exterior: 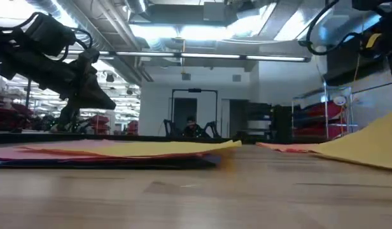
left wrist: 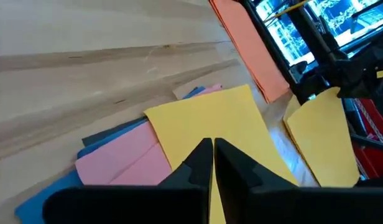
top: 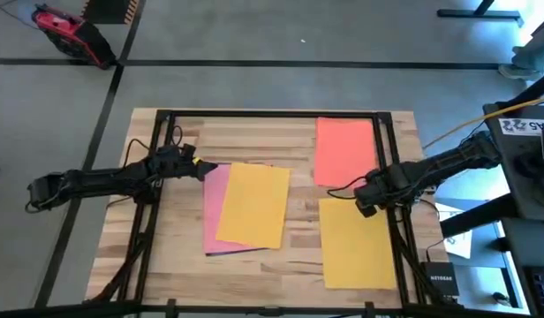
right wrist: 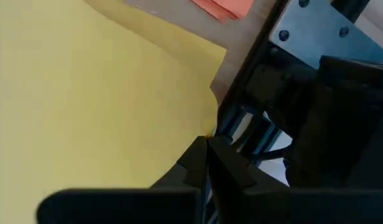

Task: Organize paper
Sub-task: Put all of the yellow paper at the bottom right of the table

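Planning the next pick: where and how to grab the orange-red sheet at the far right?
Probably by a corner or short edge of the orange-red sheet, from the right end effector side. It lies flat on the table apart from the pile, so there is no raised edge; pinching likely means sliding it or lifting a corner first. The near corner sits closest to that arm.

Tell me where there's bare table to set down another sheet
Free: the strip between the table's left edge and the pink sheet, and the far band left of the orange-red sheet. Crowded: the middle, under the yellow-topped stack, and the right side, where the second yellow sheet lies by the right end effector.
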Robot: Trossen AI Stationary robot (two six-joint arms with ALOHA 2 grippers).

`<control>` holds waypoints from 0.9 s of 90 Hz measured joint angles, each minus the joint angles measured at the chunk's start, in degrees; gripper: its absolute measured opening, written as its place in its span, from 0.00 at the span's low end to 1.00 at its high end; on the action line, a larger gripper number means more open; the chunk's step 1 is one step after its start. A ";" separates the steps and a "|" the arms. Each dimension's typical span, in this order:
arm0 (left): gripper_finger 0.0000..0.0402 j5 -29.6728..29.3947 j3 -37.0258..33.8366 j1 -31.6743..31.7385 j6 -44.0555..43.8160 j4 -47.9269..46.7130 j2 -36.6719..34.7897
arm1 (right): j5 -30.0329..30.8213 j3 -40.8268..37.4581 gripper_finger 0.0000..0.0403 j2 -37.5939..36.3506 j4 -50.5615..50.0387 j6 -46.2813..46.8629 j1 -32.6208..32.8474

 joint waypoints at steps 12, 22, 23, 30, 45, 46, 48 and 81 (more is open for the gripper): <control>0.00 -0.04 0.00 0.00 0.00 0.00 0.00 | 0.01 0.00 0.00 0.00 0.00 0.50 0.00; 0.00 -0.20 0.00 0.00 -0.01 -0.02 0.00 | 0.45 0.00 0.02 0.00 -1.00 2.26 0.00; 0.00 -0.23 0.00 0.00 -0.01 -0.02 0.00 | 0.48 0.00 0.03 0.00 -1.19 2.40 0.00; 0.00 -0.62 0.00 0.00 -0.01 -0.02 0.00 | 0.55 0.00 0.07 0.00 -1.45 2.79 -0.02; 0.00 -0.67 0.00 0.00 0.01 -0.02 0.00 | 0.02 0.00 0.23 0.00 -1.81 3.37 -0.02; 0.00 -0.67 0.00 0.00 0.01 -0.02 0.00 | -0.03 0.00 0.24 0.00 -1.92 3.37 -0.02; 0.00 -0.67 0.00 -0.01 0.01 -0.02 0.00 | -0.13 0.00 0.25 0.00 -2.15 3.37 -0.02; 0.00 -0.67 0.00 -0.02 0.01 -0.02 0.00 | -1.63 0.57 0.17 0.00 19.50 -1.65 -0.02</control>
